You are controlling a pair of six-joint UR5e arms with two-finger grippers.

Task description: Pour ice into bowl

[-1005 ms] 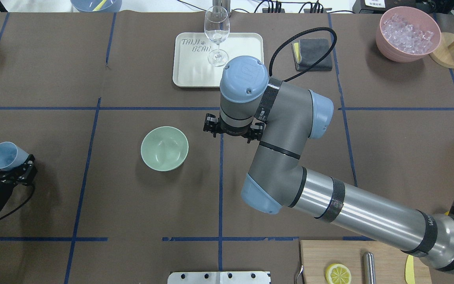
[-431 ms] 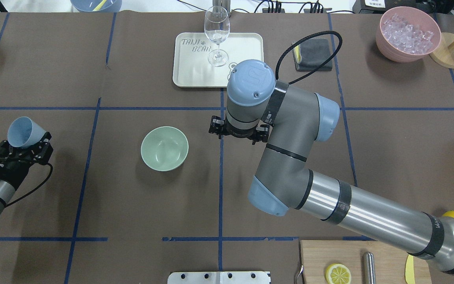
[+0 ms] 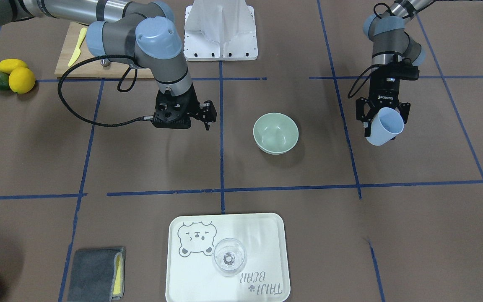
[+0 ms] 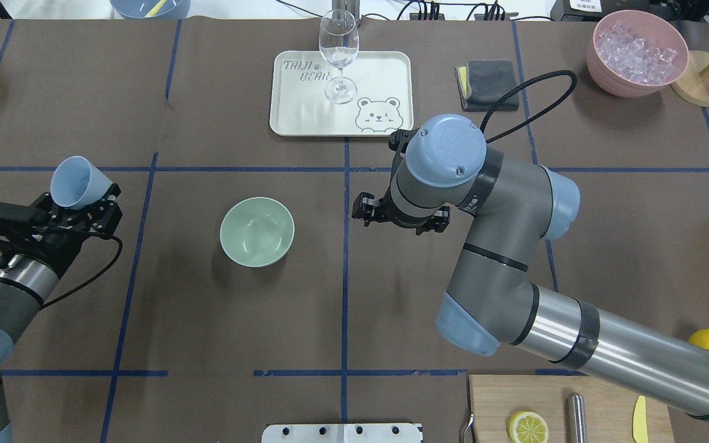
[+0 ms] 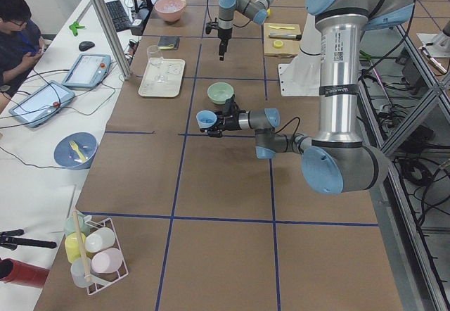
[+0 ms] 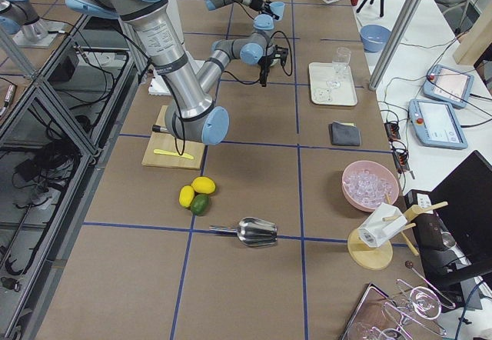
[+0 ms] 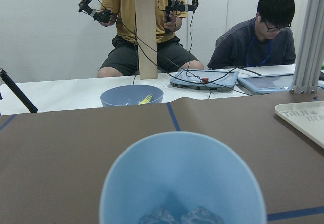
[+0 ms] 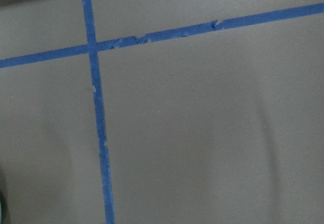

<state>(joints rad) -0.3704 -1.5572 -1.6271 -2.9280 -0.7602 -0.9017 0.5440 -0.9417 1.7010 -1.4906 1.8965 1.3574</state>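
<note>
The ice (image 7: 177,217) lies as a few clear cubes deep in the light blue cup (image 4: 79,182), which my left gripper (image 4: 79,198) clamps, tilted, well apart from the empty bowl (image 4: 257,231). I judge this the carry; next, bring the rim over the bowl and tip. Only my wrist view shows cubes; overhead shows the gap.

Open table (image 4: 176,264) between left gripper (image 4: 79,200) with cup (image 4: 77,181) and bowl (image 4: 256,231), right gripper (image 3: 206,115) beyond bowl
</note>
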